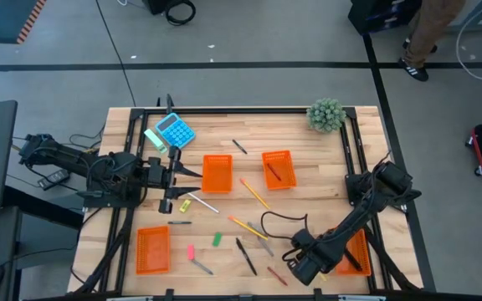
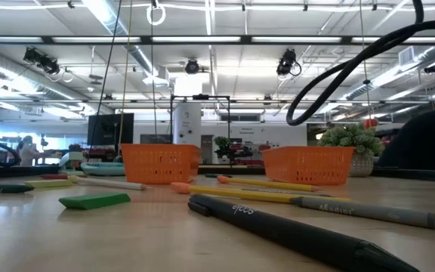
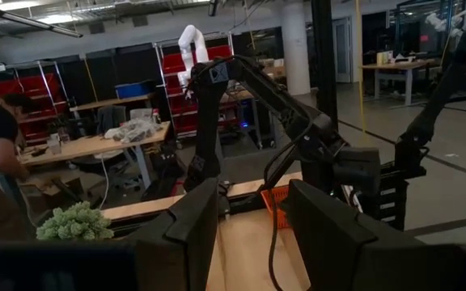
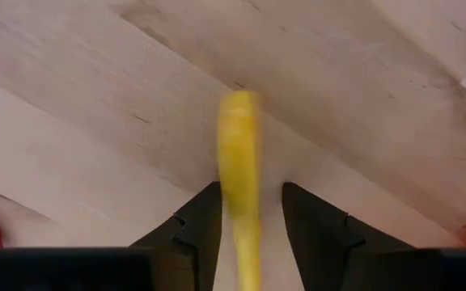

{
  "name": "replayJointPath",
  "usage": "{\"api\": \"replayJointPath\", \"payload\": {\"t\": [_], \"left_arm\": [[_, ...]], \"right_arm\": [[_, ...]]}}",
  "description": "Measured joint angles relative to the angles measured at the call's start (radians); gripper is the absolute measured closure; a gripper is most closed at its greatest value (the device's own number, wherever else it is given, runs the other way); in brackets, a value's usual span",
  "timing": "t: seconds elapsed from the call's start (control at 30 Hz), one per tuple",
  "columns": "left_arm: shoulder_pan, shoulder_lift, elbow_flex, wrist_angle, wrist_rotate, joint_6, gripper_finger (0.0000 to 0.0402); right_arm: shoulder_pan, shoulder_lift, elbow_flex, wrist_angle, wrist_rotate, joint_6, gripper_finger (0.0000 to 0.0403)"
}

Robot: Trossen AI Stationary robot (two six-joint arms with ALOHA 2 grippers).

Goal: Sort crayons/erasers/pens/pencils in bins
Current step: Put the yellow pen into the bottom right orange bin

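My right gripper point(image 1: 295, 266) point(image 4: 249, 194) is near the table's front edge, right of centre, part open around a yellow stick point(image 4: 239, 162); pen or pencil, I cannot tell. My left gripper point(image 1: 187, 176) point(image 3: 253, 194) is open and empty at the table's left, beside an orange bin point(image 1: 217, 173). Other bins stand at the far centre point(image 1: 279, 169), the near left point(image 1: 152, 249) and the near right point(image 1: 356, 249), half under my right arm. Pencils point(image 1: 253, 192), black pens point(image 1: 246, 255), erasers point(image 1: 217, 239) and crayons point(image 1: 276, 276) lie loose on the table. My right gripper has the yellow stick between its two fingers, beside the fingertips point(image 4: 235, 202). The stick lies along the fingers and sticks out past them; its free end point(image 4: 238, 101) lies on bare wood. The fingers point down at the table.
A blue calculator point(image 1: 175, 131) and a pale green block point(image 1: 153, 139) lie at the far left; a small plant point(image 1: 325, 114) stands at the far right. In the low view a black pen point(image 2: 293, 230) lies close in front. A person stands beyond the table's far right.
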Motion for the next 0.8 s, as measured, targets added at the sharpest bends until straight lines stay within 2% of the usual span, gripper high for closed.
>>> {"api": "replayJointPath", "payload": {"t": [0.27,0.6,0.8], "left_arm": [[0.0,0.0,0.0,0.0,0.0,0.001,0.0239],[0.0,0.0,0.0,0.0,0.0,0.001,0.0239],[0.0,0.0,0.0,0.0,0.0,0.002,0.0239]], "right_arm": [[-0.001,0.004,0.011,-0.01,-0.002,-0.006,0.0282],[0.0,0.007,0.023,-0.019,0.003,-0.072,0.0345],[0.001,-0.017,0.026,-0.032,0.03,-0.111,0.0348]]}}
